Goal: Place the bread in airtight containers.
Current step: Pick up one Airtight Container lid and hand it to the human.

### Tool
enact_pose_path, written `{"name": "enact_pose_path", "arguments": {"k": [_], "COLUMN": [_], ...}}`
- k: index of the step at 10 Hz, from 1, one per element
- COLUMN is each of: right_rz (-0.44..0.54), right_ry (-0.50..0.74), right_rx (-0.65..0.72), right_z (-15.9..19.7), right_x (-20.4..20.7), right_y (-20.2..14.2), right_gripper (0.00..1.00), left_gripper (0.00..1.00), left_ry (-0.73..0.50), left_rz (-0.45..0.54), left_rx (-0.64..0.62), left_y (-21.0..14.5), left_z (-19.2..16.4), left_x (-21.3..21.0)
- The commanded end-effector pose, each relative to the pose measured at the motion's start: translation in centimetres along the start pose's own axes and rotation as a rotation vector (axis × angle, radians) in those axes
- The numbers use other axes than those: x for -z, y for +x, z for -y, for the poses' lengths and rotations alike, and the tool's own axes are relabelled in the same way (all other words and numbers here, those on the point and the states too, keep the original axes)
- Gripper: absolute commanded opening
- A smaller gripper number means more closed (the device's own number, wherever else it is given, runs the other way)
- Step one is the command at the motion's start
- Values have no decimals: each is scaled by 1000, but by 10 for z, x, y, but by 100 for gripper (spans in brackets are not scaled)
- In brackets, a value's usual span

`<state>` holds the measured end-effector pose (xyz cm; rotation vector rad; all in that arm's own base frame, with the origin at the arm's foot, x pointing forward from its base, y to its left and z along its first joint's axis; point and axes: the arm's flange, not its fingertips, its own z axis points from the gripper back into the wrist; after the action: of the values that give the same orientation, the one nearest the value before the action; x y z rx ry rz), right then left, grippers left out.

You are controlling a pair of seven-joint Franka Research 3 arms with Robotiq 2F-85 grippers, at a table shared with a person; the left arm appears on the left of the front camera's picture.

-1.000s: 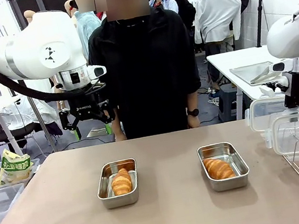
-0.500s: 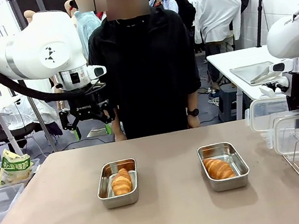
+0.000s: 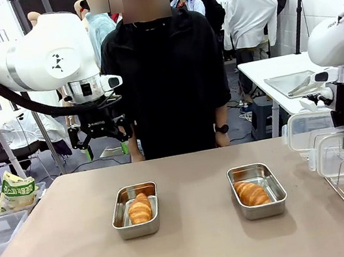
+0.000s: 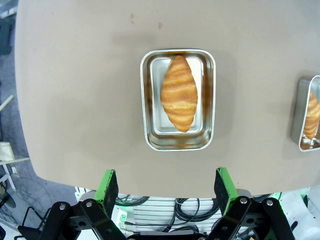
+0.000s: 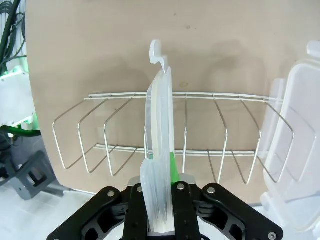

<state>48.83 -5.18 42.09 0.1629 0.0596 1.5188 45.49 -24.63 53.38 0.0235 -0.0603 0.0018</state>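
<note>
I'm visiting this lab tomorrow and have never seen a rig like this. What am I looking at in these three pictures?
Two white robot arms share a table with a person standing at its far side. The front picture comes from a fixed camera between the arms. The other two come from a camera on each wrist, looking along that gripper's fingers.

On the table sit two steel pans, the left pan and the right pan. Each has a croissant in it: the left croissant and the right croissant.

The left gripper hangs open above the table's near side, holding nothing. The right gripper is shut on a clear lid that stands on edge in a wire rack.
</note>
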Motion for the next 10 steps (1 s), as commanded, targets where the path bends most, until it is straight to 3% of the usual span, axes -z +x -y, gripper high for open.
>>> {"name": "enact_pose_path", "arguments": {"k": [1,3,6,8,10], "right_rz": [3,-47,-12,151,196], "right_ry": [52,42,-96,-139,-312], "right_rx": [22,79,103,93,22], "right_z": [-6,-31,-68,-75,-79], "right_x": [-9,-52,-133,-173,-203], "right_y": [1,4,9,24,69], "right_gripper": [0,0,0,0,0], "left_gripper": [100,100,100,100,100], "left_ry": [15,15,15,15,15], "left_rz": [12,12,12,12,12], "left_rx": [4,4,4,4,4], "left_y": [0,0,0,0,0], "left_z": [-1,-1,-1,-1,-1], "left_x": [-2,-2,-2,-2,-2]}}
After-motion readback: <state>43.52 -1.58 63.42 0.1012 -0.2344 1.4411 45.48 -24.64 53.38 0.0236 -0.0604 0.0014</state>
